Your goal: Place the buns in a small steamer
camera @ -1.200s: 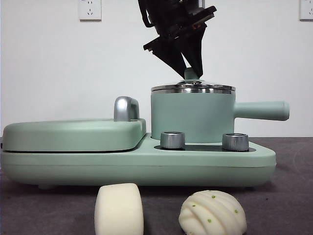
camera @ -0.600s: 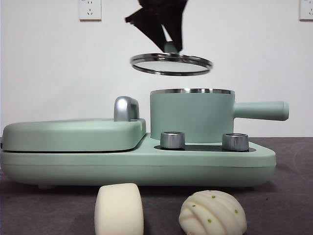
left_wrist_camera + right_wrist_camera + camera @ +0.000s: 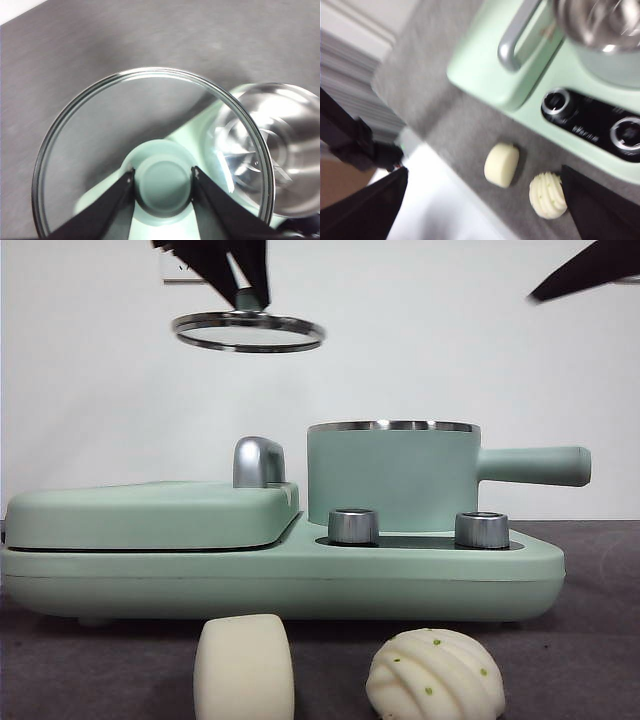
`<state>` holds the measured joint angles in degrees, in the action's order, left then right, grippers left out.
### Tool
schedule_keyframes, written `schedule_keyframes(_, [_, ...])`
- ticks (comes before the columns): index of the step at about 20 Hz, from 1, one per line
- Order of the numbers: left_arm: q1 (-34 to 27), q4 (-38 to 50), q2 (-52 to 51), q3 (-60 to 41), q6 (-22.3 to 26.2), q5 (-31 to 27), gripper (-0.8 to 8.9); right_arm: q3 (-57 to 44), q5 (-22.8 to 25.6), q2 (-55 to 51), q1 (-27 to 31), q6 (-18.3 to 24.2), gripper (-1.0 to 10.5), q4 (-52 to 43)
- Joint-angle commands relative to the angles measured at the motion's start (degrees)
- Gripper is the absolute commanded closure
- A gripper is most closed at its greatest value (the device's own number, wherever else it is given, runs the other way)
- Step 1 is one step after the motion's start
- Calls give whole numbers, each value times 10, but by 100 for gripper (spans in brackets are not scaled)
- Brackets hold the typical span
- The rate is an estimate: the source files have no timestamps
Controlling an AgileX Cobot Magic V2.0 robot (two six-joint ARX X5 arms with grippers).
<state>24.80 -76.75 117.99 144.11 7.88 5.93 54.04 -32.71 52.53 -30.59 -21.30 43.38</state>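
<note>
The small steamer [image 3: 393, 475] stands uncovered on the mint-green base, its steel inside showing in both wrist views [image 3: 280, 150] [image 3: 600, 30]. Its glass lid [image 3: 248, 332] hangs high above the flat griddle, with my left gripper [image 3: 164, 182] shut on the lid's green knob. Both buns lie on the table in front of the base: a smooth cream cylinder [image 3: 244, 672] [image 3: 501, 165] and a pleated dome with green specks [image 3: 435, 676] [image 3: 547, 195]. High over the buns, my right gripper [image 3: 483, 171] is open and holds nothing. In the front view it shows as a black tip [image 3: 585, 270].
The flat lidded griddle [image 3: 150, 515] with a chrome handle [image 3: 258, 462] fills the left half of the base. Two steel knobs [image 3: 353, 526] [image 3: 481, 530] sit in front of the steamer. The steamer's straight handle [image 3: 535, 465] points right. Dark grey cloth covers the table.
The left gripper has lifted the glass lid off the steamer and carried it up and to the left, over the griddle. A second arm's tip has come into view at top right.
</note>
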Motion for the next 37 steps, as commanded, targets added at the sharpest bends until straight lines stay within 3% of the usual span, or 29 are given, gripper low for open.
schedule_keyframes(1, [-21,5,-7,21,-20,0,695,32,50,65,-79,-20,461,-9])
schedule_keyframes(7, [-81,4,-7,21,-26,0,695,110,172,249,-234,-27,462,-7])
schedule_keyframes(12, [-119,2,-7,21,-30,0,695,125,225,363,-294,-43,463,-8])
schedule_keyframes(14, [-128,1,-7,21,-30,0,695,125,224,397,-305,-43,469,-10])
schedule_keyframes(18, [-136,1,-7,21,-30,0,695,125,236,450,-312,-42,480,-18])
schedule_keyframes(22, [-136,2,-7,21,-30,0,695,125,238,491,-313,-39,604,-44])
schedule_keyframes(25, [-136,3,-7,21,-30,0,695,125,240,496,-316,-37,801,-50])
schedule_keyframes(28, [-137,3,-7,21,-30,0,695,137,234,496,-316,-37,812,-39])
schedule_keyframes(33, [-139,4,-7,21,-30,1,695,287,238,496,-300,11,812,146])
schedule_keyframes(37, [-139,2,-7,21,-30,0,695,440,253,504,-233,56,811,286])
